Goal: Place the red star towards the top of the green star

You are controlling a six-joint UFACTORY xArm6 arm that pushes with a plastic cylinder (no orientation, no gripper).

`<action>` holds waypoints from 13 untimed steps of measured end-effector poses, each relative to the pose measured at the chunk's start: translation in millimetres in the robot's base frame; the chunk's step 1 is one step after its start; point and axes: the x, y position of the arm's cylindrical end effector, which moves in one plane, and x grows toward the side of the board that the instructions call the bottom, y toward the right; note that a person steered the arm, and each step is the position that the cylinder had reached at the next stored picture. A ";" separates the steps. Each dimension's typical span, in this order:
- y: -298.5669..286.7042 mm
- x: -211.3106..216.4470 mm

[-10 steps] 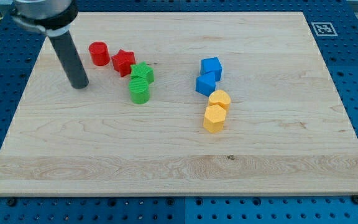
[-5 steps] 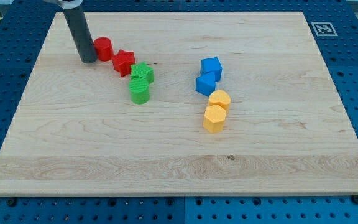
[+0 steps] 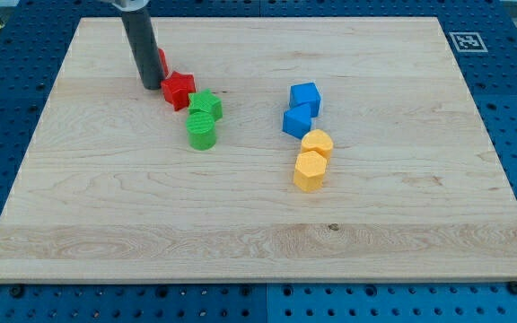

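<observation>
The red star (image 3: 179, 89) lies at the board's upper left, touching the upper-left side of the green star (image 3: 205, 106). My tip (image 3: 152, 85) stands just left of the red star, close to it or touching. The rod hides most of the red cylinder (image 3: 162, 63), of which only a sliver shows at the rod's right edge. A green cylinder (image 3: 201, 133) sits right below the green star.
A blue cube and a blue triangular block stand right of centre, with two yellow blocks (image 3: 317, 144) (image 3: 310, 170) just below them. The wooden board (image 3: 258, 251) lies on a blue pegboard. A marker tag (image 3: 465, 40) is at its top right corner.
My tip has moved up and to the right, from left of the red cylinder to in front of it, beside the red star. The red cylinder has been pushed up and to the right; the other blocks look unmoved.
</observation>
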 end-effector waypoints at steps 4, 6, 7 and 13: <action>-3.1 42.1; -3.1 52.6; -3.1 38.0; 3.1 17.1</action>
